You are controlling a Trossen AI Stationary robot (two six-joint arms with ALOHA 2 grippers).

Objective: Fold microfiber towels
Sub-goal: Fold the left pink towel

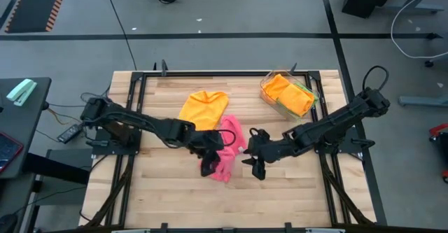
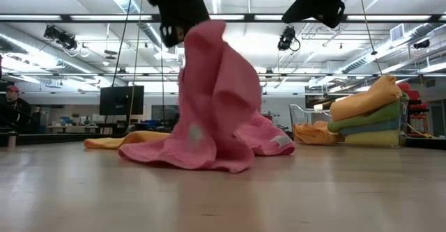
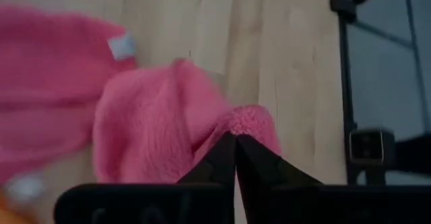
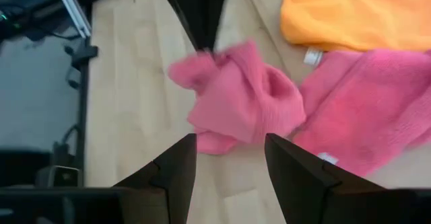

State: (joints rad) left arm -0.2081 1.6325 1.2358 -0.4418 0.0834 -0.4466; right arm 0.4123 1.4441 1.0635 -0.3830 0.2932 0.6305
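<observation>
1. The left gripper [image 1: 208,156] is clenched on an edge of the pink towel [image 1: 229,149] and holds it up above the middle of the table [image 1: 161,191]. I judge this is to pull the cloth free so that it can be spread flat for folding.
2. The right gripper [image 1: 257,161] hovers just beside the towel with its fingers released and grasps nothing. It probably waits to take a second edge.
3. In the low view the pink towel [image 2: 216,99] hangs like a tent: its long axis is nearly upright, with the pinched point on top and the lower part resting crumpled on the wood.
4. An orange towel [image 1: 204,109] lies flat behind it. The clear tray [image 1: 312,86] at the far right corner holds a stack of folded towels [image 1: 288,94], so these seem finished.
</observation>
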